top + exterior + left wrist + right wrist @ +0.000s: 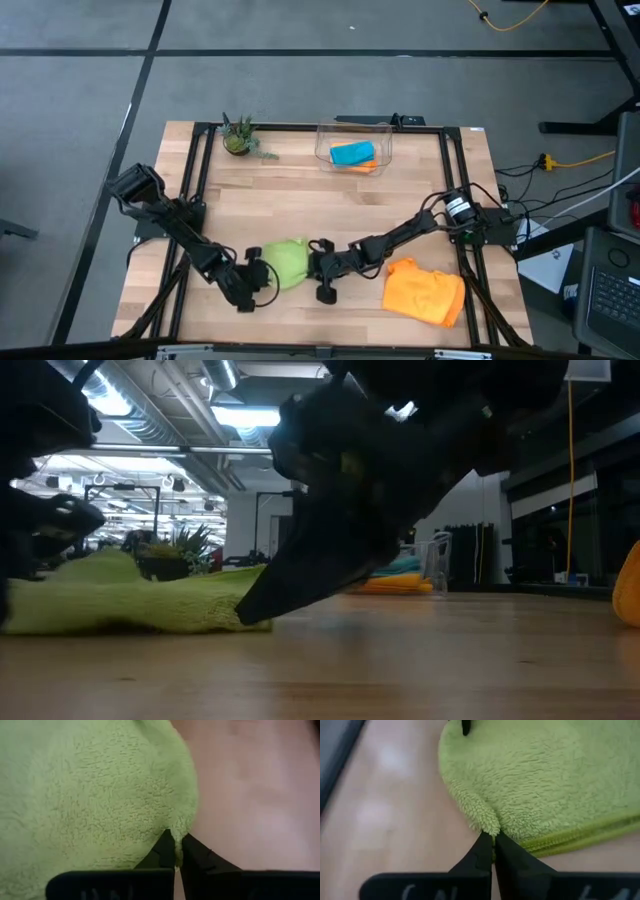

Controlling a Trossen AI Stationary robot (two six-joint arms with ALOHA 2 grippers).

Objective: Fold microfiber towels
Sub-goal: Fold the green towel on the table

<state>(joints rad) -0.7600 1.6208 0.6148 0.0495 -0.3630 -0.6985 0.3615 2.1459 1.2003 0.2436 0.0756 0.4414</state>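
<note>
Green towel edges jaw-pinched

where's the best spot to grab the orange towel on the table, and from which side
Probably a corner of the orange towel, such as the one pointing toward the lime towel, approached from above by the right tool. The towel lies crumpled and mostly flat on the table, so only edges and corners offer a pinchable fold. Both tools are busy: left tool and right each pinch the lime towel.

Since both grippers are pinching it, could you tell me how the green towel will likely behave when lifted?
The green towel looks fluffy and already lies rumpled, so it will probably droop. The left gripper and right gripper each pinch only an edge; it seems light, though the pile might slip.
</note>
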